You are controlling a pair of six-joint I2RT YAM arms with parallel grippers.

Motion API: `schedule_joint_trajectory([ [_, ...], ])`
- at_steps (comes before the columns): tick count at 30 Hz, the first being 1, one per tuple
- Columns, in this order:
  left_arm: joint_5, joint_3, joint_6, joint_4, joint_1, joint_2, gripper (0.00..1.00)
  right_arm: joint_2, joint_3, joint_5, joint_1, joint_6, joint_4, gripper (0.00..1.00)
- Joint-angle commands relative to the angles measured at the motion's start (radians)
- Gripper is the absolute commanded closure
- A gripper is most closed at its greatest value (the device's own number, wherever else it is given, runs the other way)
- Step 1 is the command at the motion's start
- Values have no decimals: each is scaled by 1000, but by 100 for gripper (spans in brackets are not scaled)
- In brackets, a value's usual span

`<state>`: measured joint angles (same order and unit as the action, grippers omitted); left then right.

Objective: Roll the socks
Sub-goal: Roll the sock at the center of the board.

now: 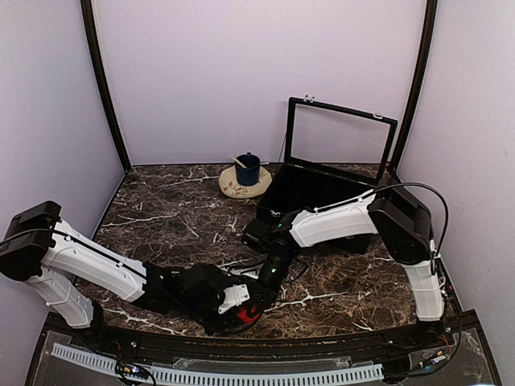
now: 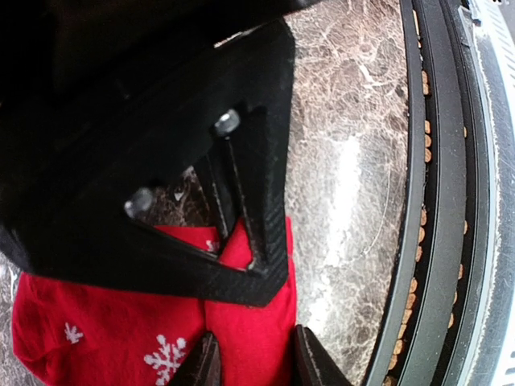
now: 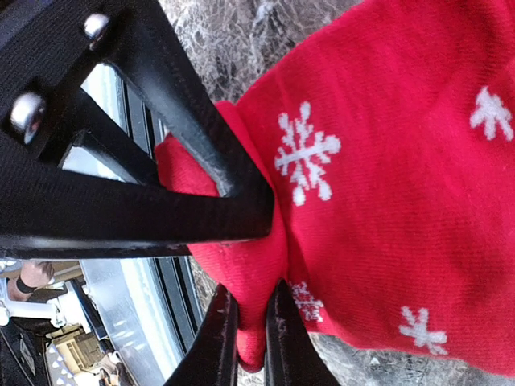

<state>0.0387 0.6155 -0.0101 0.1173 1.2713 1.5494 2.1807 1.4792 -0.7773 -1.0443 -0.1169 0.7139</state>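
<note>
1. my right gripper (image 3: 251, 334) is nearly shut, pinching a fold of the red sock (image 3: 386, 177), likely to anchor it for rolling.
2. my left gripper (image 2: 256, 363) is part open, astride the same sock; no firm grip that i can see.
3. the sock lies on the table (image 2: 346, 161), by its near edge.

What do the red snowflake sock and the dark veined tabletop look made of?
Red snowflake sock: soft knit fabric, matte; fine weave and folds show. Dark veined tabletop: looks like polished marble or marble-print laminate; glossy glare, white veins.
</note>
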Motion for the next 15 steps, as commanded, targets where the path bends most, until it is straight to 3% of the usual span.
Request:
schedule_joint_trajectory([
  [1, 68, -7, 25, -97, 4, 28, 68, -31, -19, 84, 22, 21, -22, 100],
  [6, 61, 1, 35, -96, 3, 45, 72, -34, -26, 74, 23, 30, -31, 100],
  [11, 59, -3, 46, -75, -2, 45, 96, -34, -38, 71, 23, 35, -38, 99],
  [15, 77, -13, 40, -48, -15, 42, 100, -37, -43, 74, 23, 40, -44, 96],
])
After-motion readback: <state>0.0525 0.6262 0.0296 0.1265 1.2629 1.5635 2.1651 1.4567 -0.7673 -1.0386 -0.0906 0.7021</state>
